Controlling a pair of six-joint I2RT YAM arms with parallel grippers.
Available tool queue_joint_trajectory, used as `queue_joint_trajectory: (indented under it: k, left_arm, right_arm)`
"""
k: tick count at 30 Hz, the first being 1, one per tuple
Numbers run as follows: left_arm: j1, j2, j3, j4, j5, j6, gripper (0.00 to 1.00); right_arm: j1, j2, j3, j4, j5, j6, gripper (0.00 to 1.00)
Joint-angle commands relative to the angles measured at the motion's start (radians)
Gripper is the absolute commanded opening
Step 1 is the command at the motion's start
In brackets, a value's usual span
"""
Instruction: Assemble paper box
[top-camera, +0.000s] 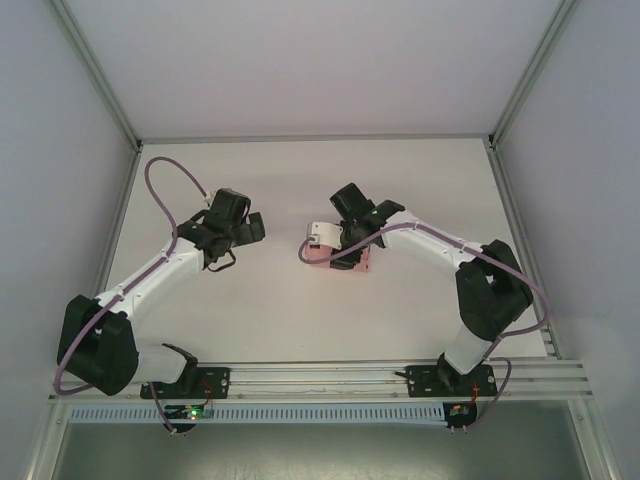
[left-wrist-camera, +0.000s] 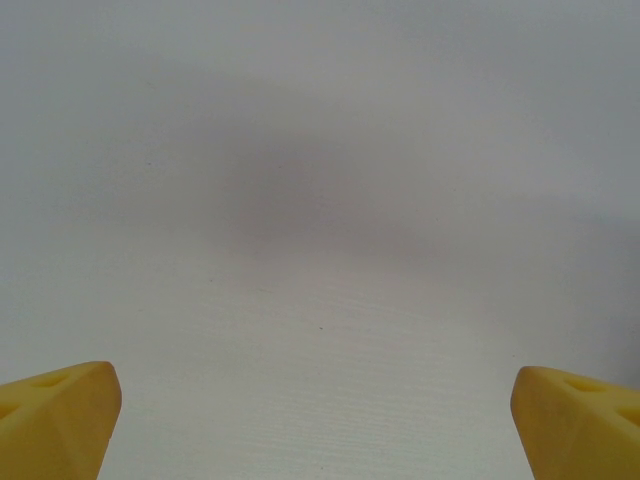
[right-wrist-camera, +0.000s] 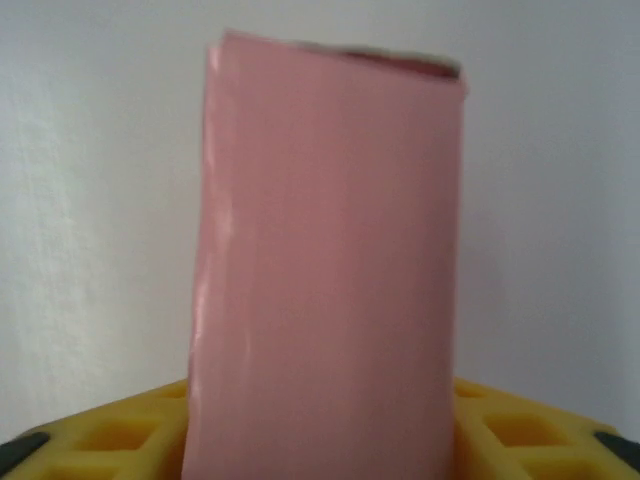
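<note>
Bases of both arms sit bolted to the rail (top-camera: 320, 375) at the near edge, the closest items to the overhead camera.

1. Surface (top-camera: 300, 320): white, bounded by pale walls on three sides. The wrist views show the same white ground beneath each tool.

2. Right arm (top-camera: 480, 290): rises from its base at the right and reaches inward and leftward toward the middle of the surface.

3. Left arm (top-camera: 150, 280): angled from its base at the left up toward the centre-left, with its tool end well apart from the right arm's tool end.

4. Paper box (right-wrist-camera: 325, 270): pink, folded into a rectangular shape with depth, open at one end. From overhead it lies near the middle of the surface (top-camera: 355, 264), partly covered by the right arm's tool end. Whether it touches the surface cannot be told. In the right wrist view it extends away from the camera; a darker gap shows along its far edge.

5. Right fingers (right-wrist-camera: 510, 430): yellow, closed on the near end of the paper box, one on each side of it.

6. Left fingers (left-wrist-camera: 60, 415): yellow, spread wide at the lower corners of the left wrist view, with nothing between them but bare surface.
</note>
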Motion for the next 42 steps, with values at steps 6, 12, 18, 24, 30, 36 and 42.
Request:
queue_joint_trajectory:
  k: [6, 12, 18, 24, 30, 36, 42]
  left_arm:
    - [0.017, -0.068, -0.041, -0.01, -0.045, -0.016, 1.0]
    - [0.017, -0.112, -0.072, 0.0, -0.045, -0.017, 1.0]
    - [0.017, -0.124, -0.072, -0.008, -0.063, -0.004, 1.0]
    - [0.019, -0.121, -0.074, -0.007, -0.056, 0.006, 0.99]
    - [0.022, -0.119, -0.081, 0.002, -0.038, -0.007, 1.0]
    - [0.022, -0.13, -0.091, 0.005, -0.031, -0.009, 1.0]
    - [0.022, -0.151, -0.094, 0.002, -0.024, -0.005, 1.0]
  right_arm:
    - [0.046, -0.038, -0.165, 0.525, 0.251, -0.381, 0.34]
    - [0.024, 0.012, -0.047, 0.27, 0.1, -0.291, 0.33]
    - [0.082, 0.0, -0.103, 0.225, 0.15, -0.156, 0.23]
    - [0.2, -0.08, -0.257, 0.326, 0.321, -0.033, 0.2]
    - [0.289, -0.13, -0.325, 0.366, 0.426, 0.104, 0.2]
    - [0.333, -0.135, -0.376, 0.385, 0.403, 0.203, 0.22]
    - [0.358, -0.148, -0.368, 0.405, 0.411, 0.24, 0.23]
